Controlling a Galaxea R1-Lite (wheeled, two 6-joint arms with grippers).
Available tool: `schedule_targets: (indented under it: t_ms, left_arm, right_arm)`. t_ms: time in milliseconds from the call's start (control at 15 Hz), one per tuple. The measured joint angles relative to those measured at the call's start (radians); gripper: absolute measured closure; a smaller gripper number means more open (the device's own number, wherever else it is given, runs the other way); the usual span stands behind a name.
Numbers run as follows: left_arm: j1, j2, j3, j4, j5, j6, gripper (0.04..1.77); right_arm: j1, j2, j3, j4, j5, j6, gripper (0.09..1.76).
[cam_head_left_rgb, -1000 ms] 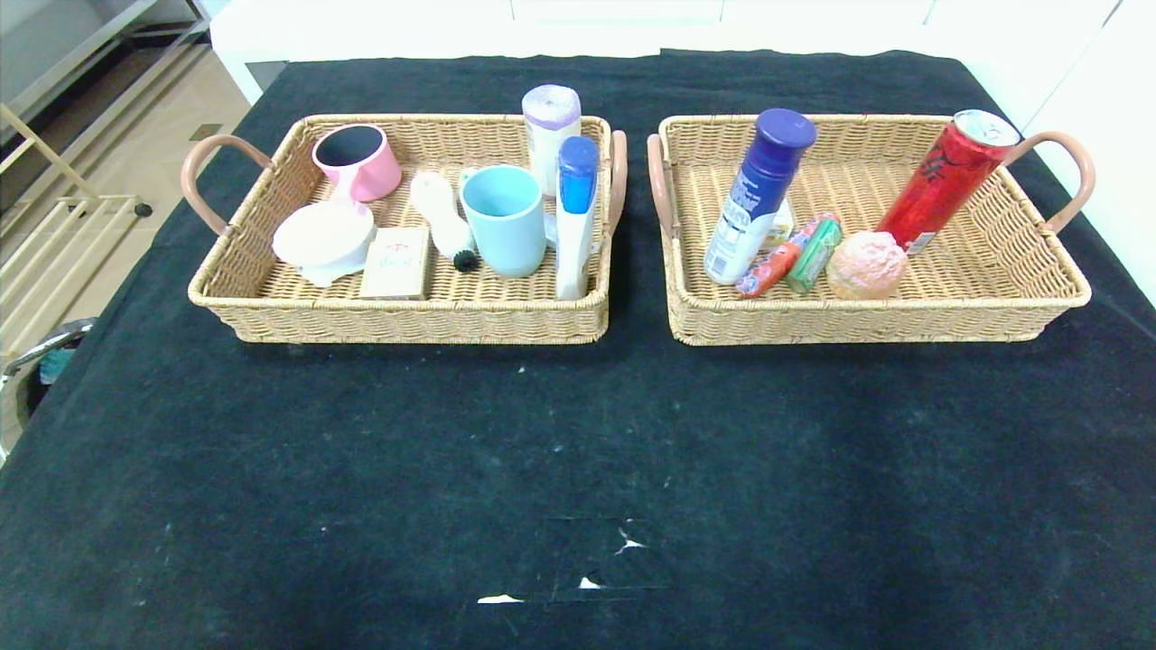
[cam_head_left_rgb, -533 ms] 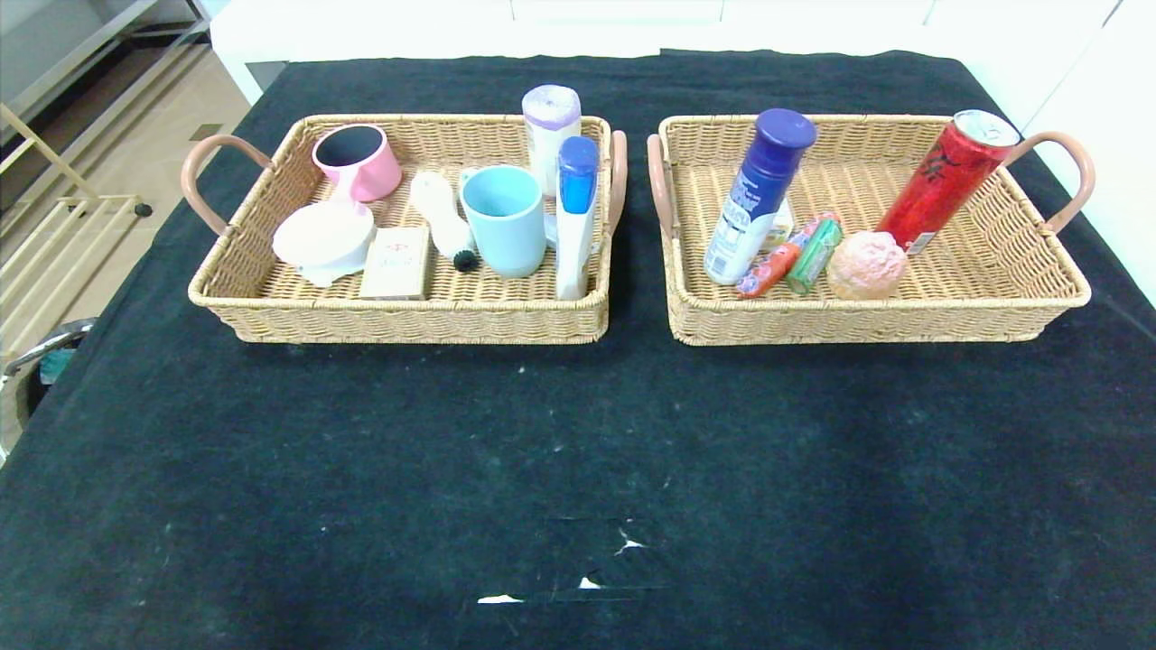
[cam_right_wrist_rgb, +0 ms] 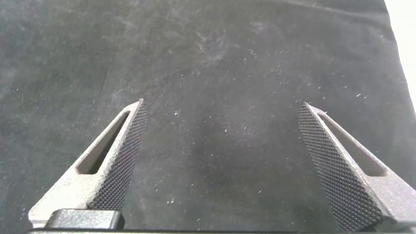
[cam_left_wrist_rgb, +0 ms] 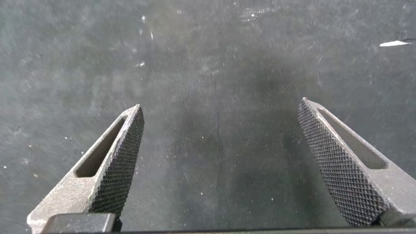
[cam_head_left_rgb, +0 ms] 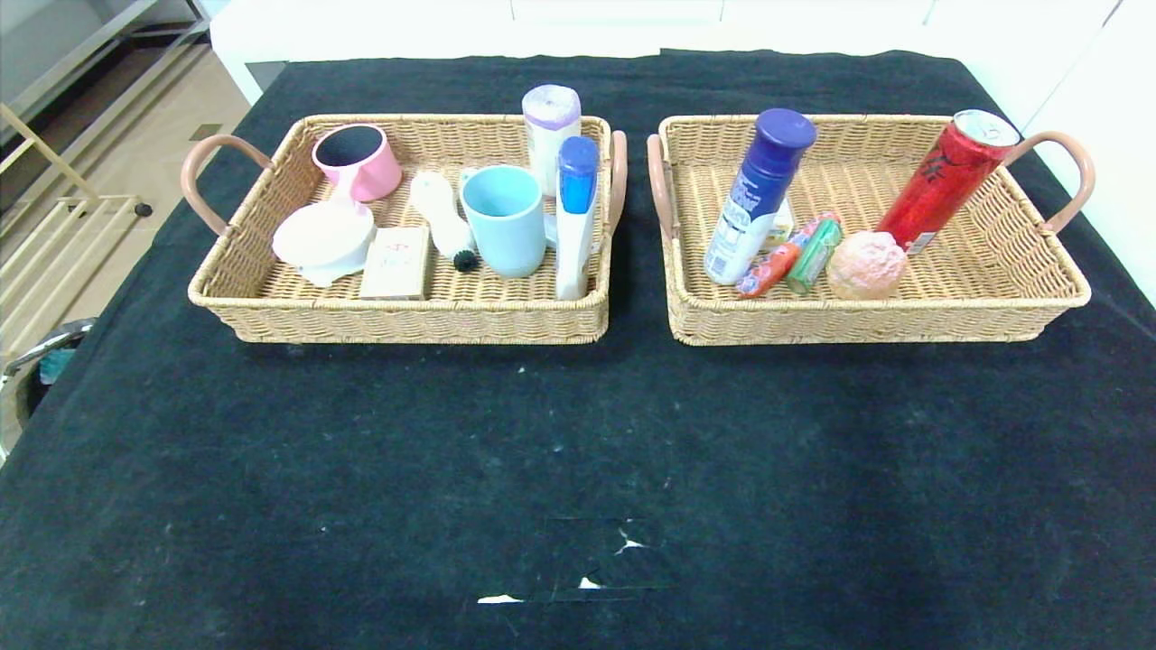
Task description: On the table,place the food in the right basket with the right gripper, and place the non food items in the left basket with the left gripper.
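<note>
Nothing loose on the dark surface [cam_head_left_rgb: 578,433], food in the right basket [cam_head_left_rgb: 1039,316], non-food in the left basket [cam_head_left_rgb: 406,320], so best keeping left tool [cam_left_wrist_rgb: 221,162] and right tool [cam_right_wrist_rgb: 221,162] wide apart, empty, low, clear of both rims.

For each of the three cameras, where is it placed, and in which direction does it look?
Head view: high on the head, facing forward and down at the left basket and right basket; no arm shows.
Left wrist view: on the left arm, facing down at the black cloth; left gripper open.
Right wrist view: on the right arm, also facing cloth; right gripper open.
All views share the cloth.
</note>
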Motion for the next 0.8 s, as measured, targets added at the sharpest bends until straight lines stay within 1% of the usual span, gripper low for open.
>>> schedule_targets:
  t_ms: [267,800]
  left_arm:
    - [0.0,0.0,0.005,-0.005,0.002,-0.011,0.09]
    - [-0.001,0.0,0.005,-0.007,0.013,-0.032,0.09]
  right_arm:
    - [0.001,0.0,0.002,0.003,0.0,0.057,0.15]
    - [0.001,0.0,0.002,0.002,-0.001,0.058,0.15]
